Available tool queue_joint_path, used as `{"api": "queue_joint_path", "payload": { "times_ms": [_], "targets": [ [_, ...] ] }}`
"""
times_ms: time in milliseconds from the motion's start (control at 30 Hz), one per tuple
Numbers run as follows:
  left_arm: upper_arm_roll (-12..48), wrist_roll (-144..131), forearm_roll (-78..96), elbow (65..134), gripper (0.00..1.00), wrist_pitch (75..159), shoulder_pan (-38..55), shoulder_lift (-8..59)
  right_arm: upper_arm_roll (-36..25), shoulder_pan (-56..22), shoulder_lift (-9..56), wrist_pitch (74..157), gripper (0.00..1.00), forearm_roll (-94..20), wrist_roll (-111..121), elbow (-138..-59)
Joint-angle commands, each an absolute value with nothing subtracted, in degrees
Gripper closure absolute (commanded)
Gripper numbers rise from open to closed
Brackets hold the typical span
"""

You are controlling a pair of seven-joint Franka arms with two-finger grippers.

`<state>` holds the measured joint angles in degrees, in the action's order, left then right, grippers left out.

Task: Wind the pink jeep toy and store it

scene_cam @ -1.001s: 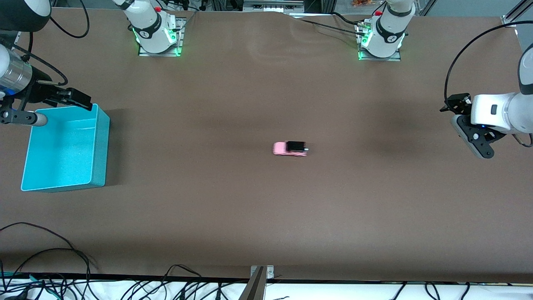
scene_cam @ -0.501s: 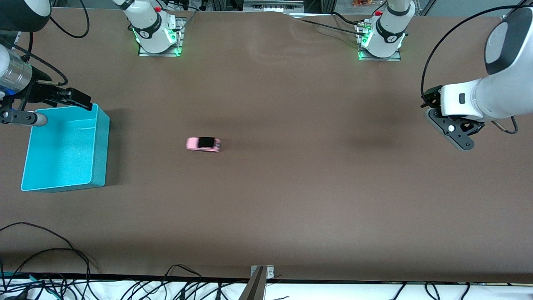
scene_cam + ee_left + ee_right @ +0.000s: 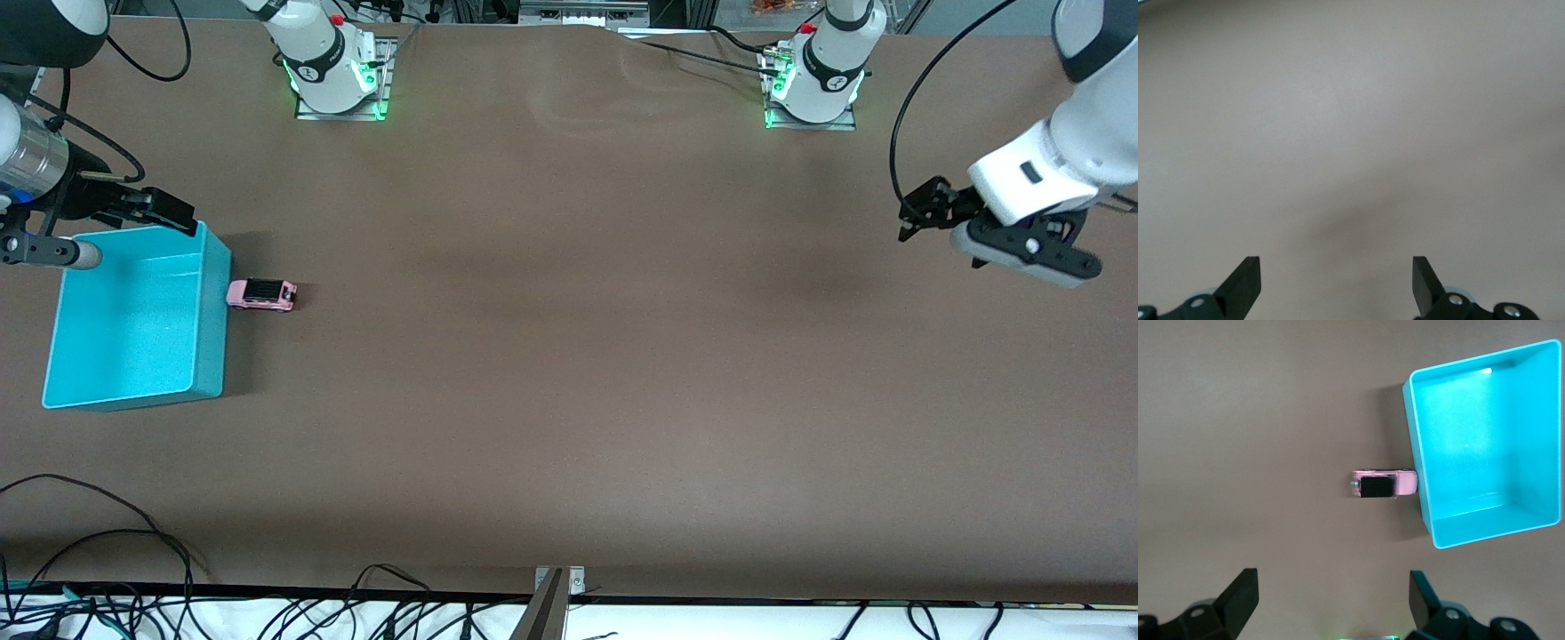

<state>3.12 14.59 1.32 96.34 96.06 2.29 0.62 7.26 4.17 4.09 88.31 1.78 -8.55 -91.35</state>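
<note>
The front view takes in the whole table (image 3: 569, 400); the left wrist view shows only bare brown surface between the left gripper's (image 3: 1337, 283) two dark fingertips. The right wrist view shows the jeep (image 3: 1383, 484) with its nose against the bin's (image 3: 1531, 440) outer wall, a contact the front view only suggests.

In the front view the jeep (image 3: 261, 294) sits on its wheels at about nine o'clock of the table, up against the bin (image 3: 212, 320) on the wall that faces the table's middle. The table's middle and the whole stretch toward the left arm's end lie open.

The turquoise bin holds nothing; the jeep is outside it.

The right gripper (image 3: 169, 210) hangs over the bin's corner nearest the bases, jaws wide and holding nothing, its fingertips (image 3: 1241, 593) spread in its wrist view. The left gripper (image 3: 920, 211) hangs over the table at about three o'clock, near that end's edge, jaws wide and holding nothing.
</note>
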Motion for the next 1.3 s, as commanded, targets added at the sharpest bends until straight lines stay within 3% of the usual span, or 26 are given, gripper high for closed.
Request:
{"api": "queue_joint_path", "payload": {
  "times_ms": [0,300,1268],
  "targets": [
    [1.9,12.6,2.9,98.4,0.0,94.0,3.3,-4.0,7.3,4.1,4.1,87.5,0.0,2.4,-7.8,-90.4],
    [2.2,5.1,2.7,90.7,0.0,84.1,3.0,-1.2,7.3,4.1,4.1,87.5,0.0,2.4,-7.8,-90.4],
    [1.8,4.8,2.9,86.5,0.0,83.7,-1.0,2.5,7.4,3.5,4.2,88.2,0.0,2.7,-9.2,-90.4]
  ]
}}
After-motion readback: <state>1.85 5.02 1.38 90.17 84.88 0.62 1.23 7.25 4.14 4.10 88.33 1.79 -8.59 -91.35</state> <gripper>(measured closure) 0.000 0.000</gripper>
